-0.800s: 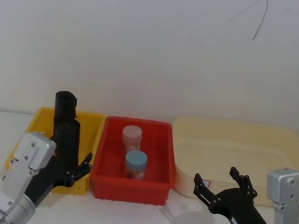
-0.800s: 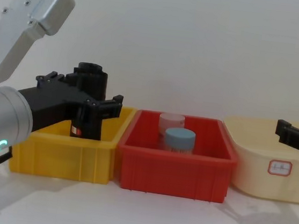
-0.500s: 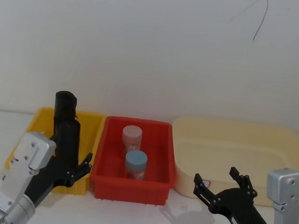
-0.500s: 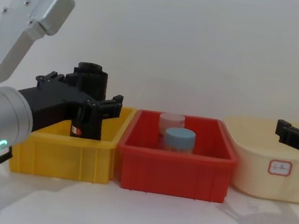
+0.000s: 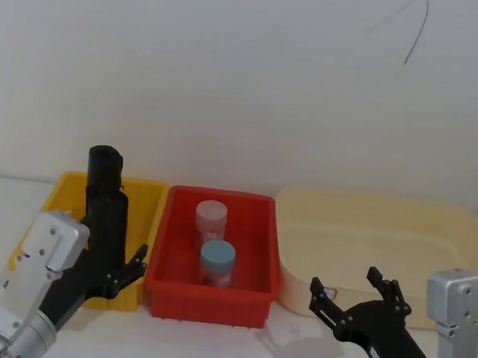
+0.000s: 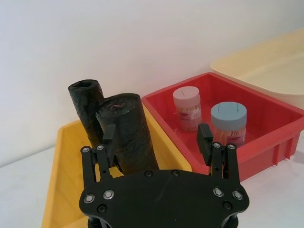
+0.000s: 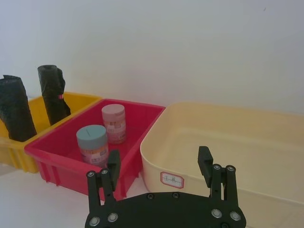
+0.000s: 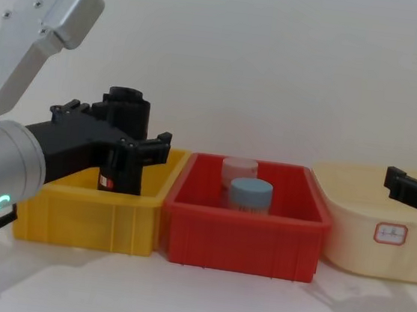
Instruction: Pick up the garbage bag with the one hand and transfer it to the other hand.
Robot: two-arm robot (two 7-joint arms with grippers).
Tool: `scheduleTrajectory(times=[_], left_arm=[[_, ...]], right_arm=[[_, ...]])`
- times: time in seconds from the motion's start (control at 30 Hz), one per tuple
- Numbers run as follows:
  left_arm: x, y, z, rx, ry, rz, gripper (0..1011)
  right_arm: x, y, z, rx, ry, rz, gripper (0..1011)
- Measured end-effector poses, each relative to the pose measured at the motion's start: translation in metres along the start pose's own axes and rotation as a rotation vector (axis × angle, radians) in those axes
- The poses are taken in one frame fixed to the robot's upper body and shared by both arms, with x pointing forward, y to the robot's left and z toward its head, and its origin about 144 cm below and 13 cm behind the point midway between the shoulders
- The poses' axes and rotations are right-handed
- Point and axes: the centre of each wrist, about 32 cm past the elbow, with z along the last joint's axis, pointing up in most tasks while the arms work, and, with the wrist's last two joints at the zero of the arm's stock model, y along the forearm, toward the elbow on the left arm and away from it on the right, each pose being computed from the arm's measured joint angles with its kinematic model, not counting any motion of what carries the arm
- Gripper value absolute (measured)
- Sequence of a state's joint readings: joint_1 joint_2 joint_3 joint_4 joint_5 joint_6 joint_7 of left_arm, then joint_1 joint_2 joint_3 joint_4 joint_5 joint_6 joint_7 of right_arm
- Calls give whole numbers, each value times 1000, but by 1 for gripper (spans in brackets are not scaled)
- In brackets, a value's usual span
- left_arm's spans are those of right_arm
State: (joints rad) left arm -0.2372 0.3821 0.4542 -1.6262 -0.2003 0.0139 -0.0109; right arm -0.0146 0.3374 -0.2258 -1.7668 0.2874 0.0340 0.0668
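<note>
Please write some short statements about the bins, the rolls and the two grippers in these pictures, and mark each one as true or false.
1. Two black rolls stand in the yellow bin. True: the garbage bag, which has a small red mark, and a second roll.
2. The red bin holds three jars. False: it holds two, a pink jar and a blue jar.
3. The left gripper has its fingers shut. False: the fingers are open, at the rolls in the yellow bin.
4. The right gripper is open and empty, in front of the cream tub. True.
</note>
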Motion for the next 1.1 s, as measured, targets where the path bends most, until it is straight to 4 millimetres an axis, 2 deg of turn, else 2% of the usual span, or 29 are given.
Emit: scheduleTrajectory(times=[0.33,0.8,1.1], left_arm=[[0,1,0,1,0,3,1001],[2,16,-6,25,59,64,1001],[4,14,-10,47,116,92,1001]], right_arm=[[0,0,0,0,0,0,1001],[0,0,0,0,0,0,1001],[0,0,0,0,0,0,1001]])
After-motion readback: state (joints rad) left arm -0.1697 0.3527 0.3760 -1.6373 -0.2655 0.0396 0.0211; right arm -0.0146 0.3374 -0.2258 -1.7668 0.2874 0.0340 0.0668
